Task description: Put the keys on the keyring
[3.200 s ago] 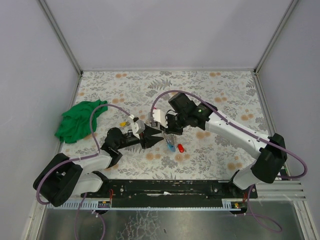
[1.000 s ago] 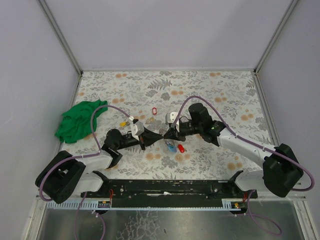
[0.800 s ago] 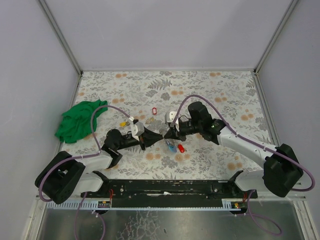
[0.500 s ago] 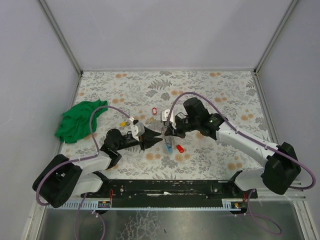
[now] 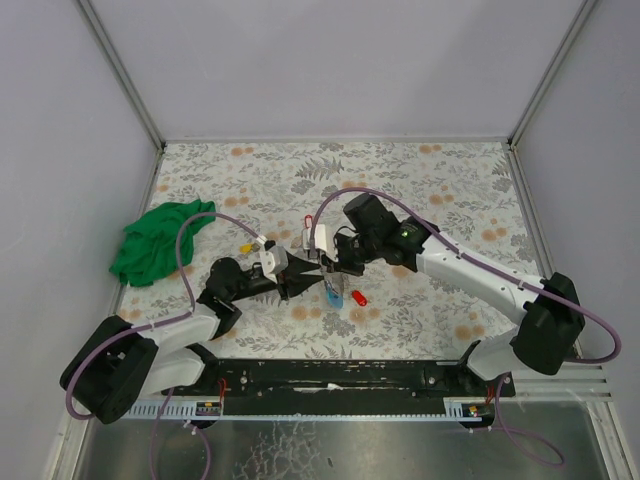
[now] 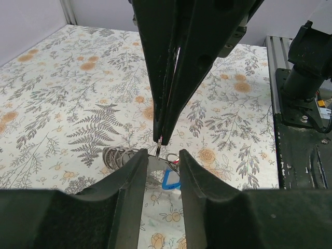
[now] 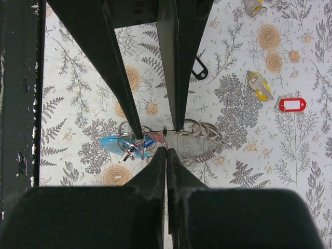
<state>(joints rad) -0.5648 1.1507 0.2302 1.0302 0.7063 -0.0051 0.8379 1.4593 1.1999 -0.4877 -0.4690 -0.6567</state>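
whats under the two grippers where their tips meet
Below them are a blue tag with small rings and a grey coil of rings. The left gripper, slightly open, and the shut right gripper, clamping the thin keyring, cover the stretch between, so any link there is hidden.

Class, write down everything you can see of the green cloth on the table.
The green cloth is a bright green, soft-looking fabric, crumpled into a loose heap with folds and shadows. It lies on the floral table near its left edge. A purple cable crosses its right side in the top view; whether they touch cannot be told.
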